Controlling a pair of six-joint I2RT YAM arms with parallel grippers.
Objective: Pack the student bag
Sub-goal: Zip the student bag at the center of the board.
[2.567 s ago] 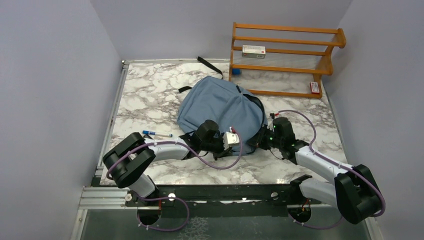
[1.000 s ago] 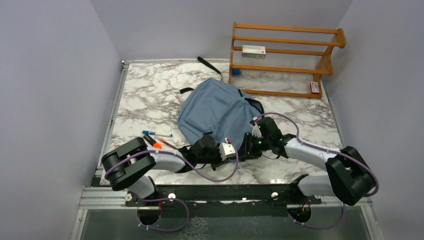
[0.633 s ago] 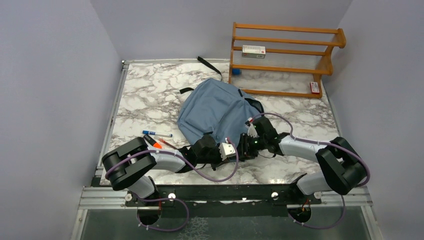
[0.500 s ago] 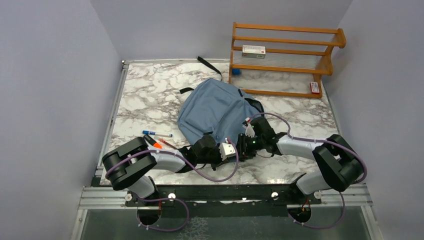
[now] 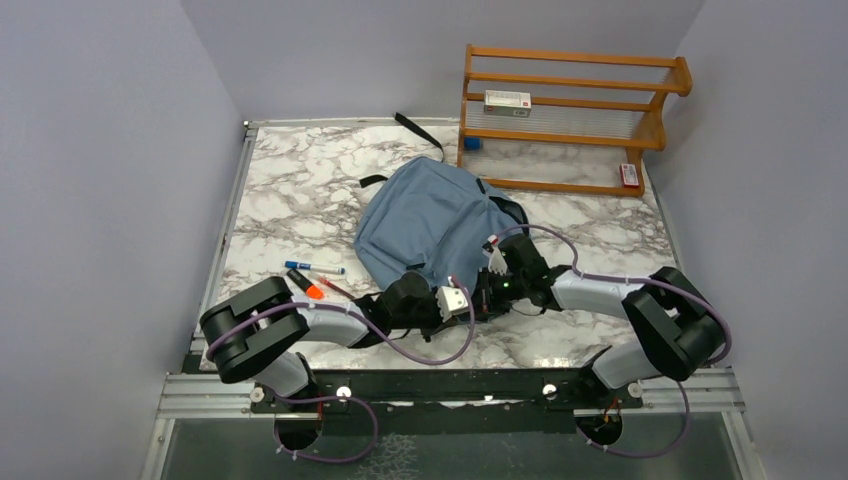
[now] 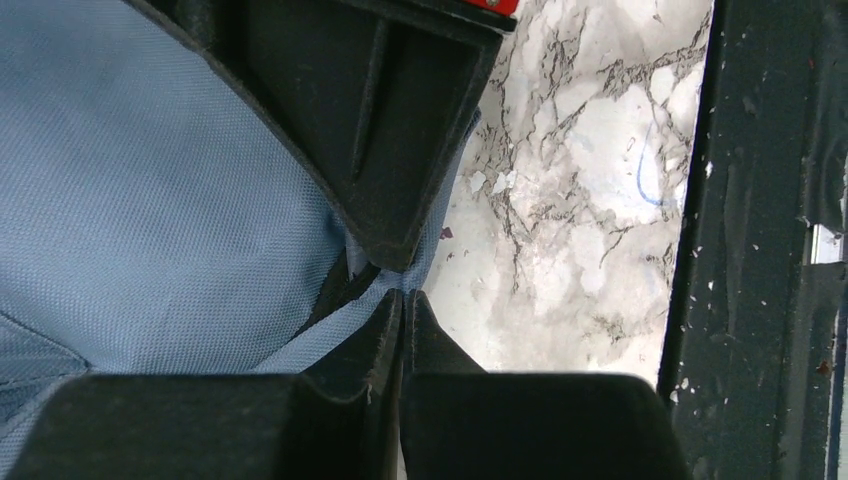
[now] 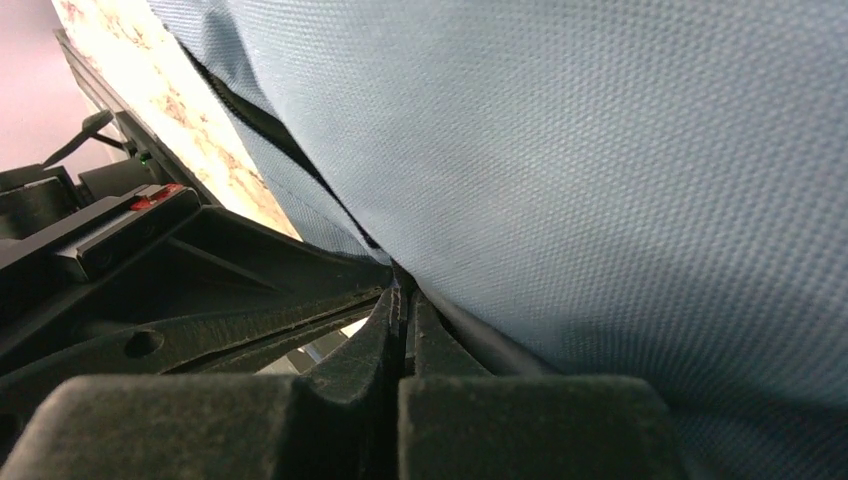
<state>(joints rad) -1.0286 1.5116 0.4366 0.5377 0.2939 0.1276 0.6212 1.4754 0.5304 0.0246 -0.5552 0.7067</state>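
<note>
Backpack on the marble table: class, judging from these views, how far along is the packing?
Done: nothing visibly packed; the backpack lies on the table. In hand: the left gripper pinches fabric at its near edge, and the right gripper is shut at the zip seam beside it. Left: probably opening it, then loading the pens lying to its left.

Plain lavender-grey walls (image 5: 100, 150) on three sides. White-grey marble surface (image 5: 300, 190). Orange wooden rack (image 5: 560, 135) in the far right corner. Even light.
</note>
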